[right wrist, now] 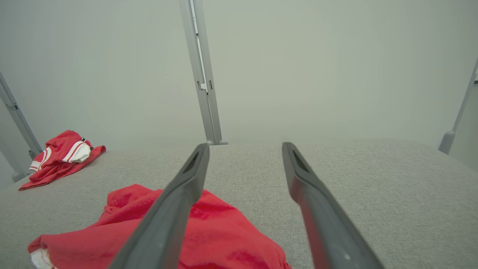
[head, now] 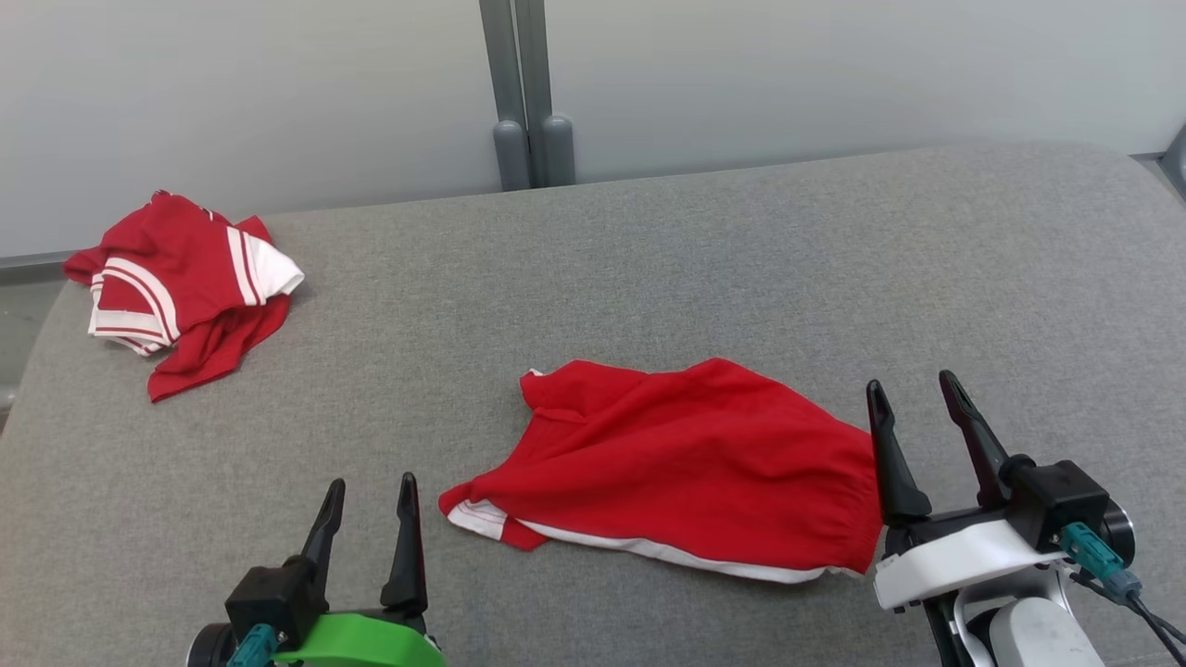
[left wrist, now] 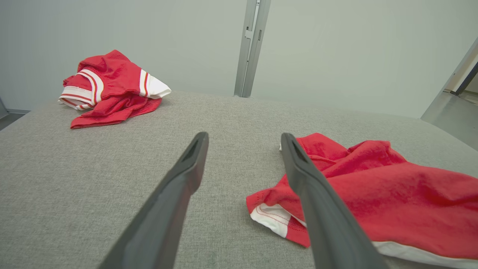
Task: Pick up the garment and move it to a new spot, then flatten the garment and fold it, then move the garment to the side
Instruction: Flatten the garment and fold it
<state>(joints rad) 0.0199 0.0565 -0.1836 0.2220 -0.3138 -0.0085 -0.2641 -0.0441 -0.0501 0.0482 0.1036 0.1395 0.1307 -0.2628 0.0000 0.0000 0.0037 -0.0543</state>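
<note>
A red fabric garment with a white hem [head: 686,463] lies loosely rumpled and partly spread out on a grey fabric-covered counter [head: 741,269], in the near middle of it.

The right pincer [head: 911,382] sits just beside the garment's right edge, its two long dark fingers spread apart and holding nothing. The left pincer [head: 371,482] hovers near the garment's lower left corner, also spread wide and empty.

Well apart, at the counter's far left, a second red garment with white stripes [head: 185,287] lies bunched up. Behind the counter stands a pale wall with a grey vertical post [head: 523,93].
</note>
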